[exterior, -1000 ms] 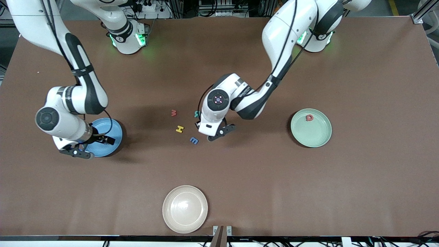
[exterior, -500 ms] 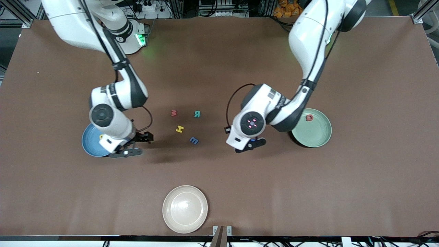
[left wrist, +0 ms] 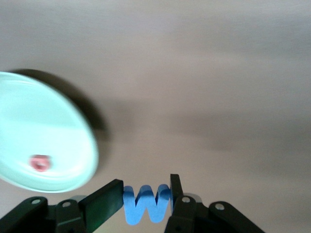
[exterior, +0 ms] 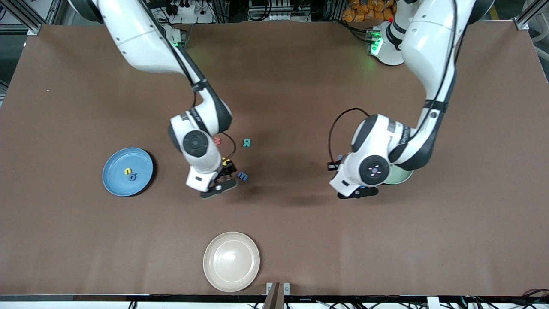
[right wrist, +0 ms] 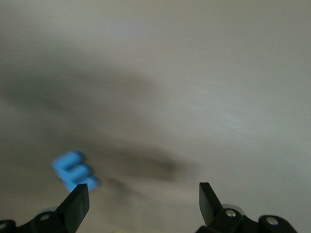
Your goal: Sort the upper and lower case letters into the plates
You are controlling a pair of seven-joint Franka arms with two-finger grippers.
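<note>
My left gripper point(exterior: 358, 191) is shut on a blue letter "w" point(left wrist: 146, 208) and hangs over the table at the rim of the mint green plate point(exterior: 402, 176), which the arm mostly hides. In the left wrist view the plate point(left wrist: 39, 116) holds a red letter point(left wrist: 40, 163). My right gripper point(exterior: 223, 178) is open and empty over the loose letters mid-table: a blue letter point(exterior: 242, 176) beside it, also in the right wrist view point(right wrist: 74, 171), a yellow one point(exterior: 224, 161) partly hidden, a red one point(exterior: 218, 140) and a teal one point(exterior: 246, 143). The sky blue plate point(exterior: 116, 180) holds a yellow letter point(exterior: 128, 171) and a blue letter point(exterior: 133, 176).
A cream-white plate point(exterior: 231, 262) sits near the table's front edge, nearer the front camera than the loose letters. Brown tabletop point(exterior: 300, 223) lies between the two arms.
My right arm has swung from the sky blue plate to the loose letters mid-table. My left arm has carried the blue "w" from mid-table to the mint green plate.
</note>
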